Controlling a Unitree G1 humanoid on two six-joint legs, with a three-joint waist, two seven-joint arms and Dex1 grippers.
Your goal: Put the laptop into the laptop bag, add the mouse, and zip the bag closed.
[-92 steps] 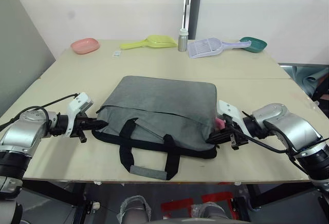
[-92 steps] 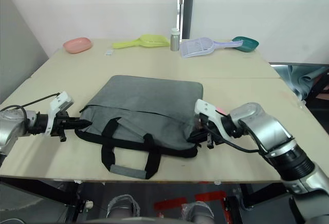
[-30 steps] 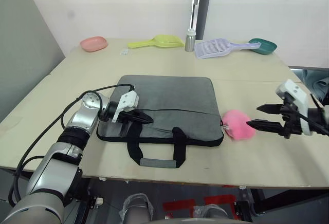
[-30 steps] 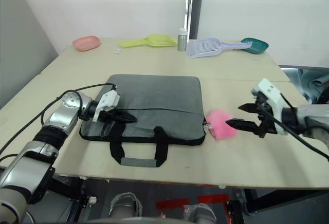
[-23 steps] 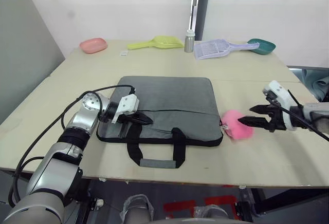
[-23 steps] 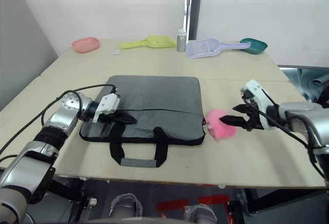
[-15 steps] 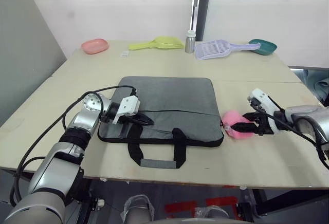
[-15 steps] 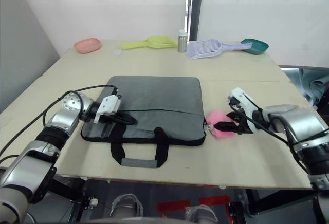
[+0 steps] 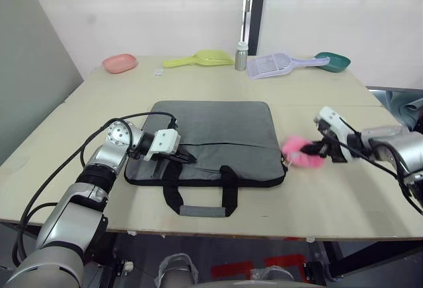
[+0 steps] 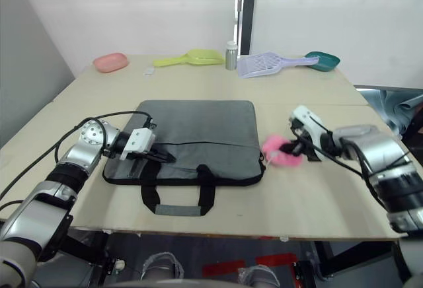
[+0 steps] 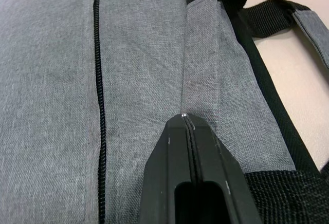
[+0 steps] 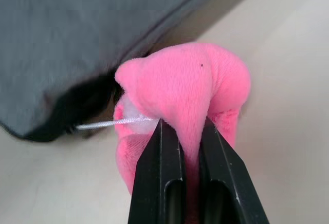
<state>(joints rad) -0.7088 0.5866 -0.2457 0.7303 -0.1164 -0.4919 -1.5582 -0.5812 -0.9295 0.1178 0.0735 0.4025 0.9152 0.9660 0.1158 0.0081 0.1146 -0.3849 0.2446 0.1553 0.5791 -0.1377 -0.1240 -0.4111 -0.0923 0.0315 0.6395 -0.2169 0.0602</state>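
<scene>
While the laptop bag [image 9: 211, 136] lies flat in the middle of the table [image 9: 198, 83], strap handles [image 9: 198, 199] spilling toward the near edge, the change is at its right end. A second ago the right gripper [image 9: 317, 150] hung well apart from the bag with its fingers spread; now it has closed in and clamped on the pink plush toy [image 9: 299, 150], squeezing the plush between both fingers. The toy sits just beside the bag's right corner, and a thin white string [image 12: 103, 125] runs from it toward that corner, so it looks tied to the bag, perhaps to the zipper pull, though the join is too dark to read. The left gripper [image 9: 182, 158] has stayed on the bag's left end, fingers pressed together with their tips on the grey fabric near the zipper [image 9: 225, 146]; whether they pinch anything I cannot tell. My reading is that the task is at the zipping step: the left arm pins the bag and the right now has something to pull on. If the string is weak, the pull could fail
</scene>
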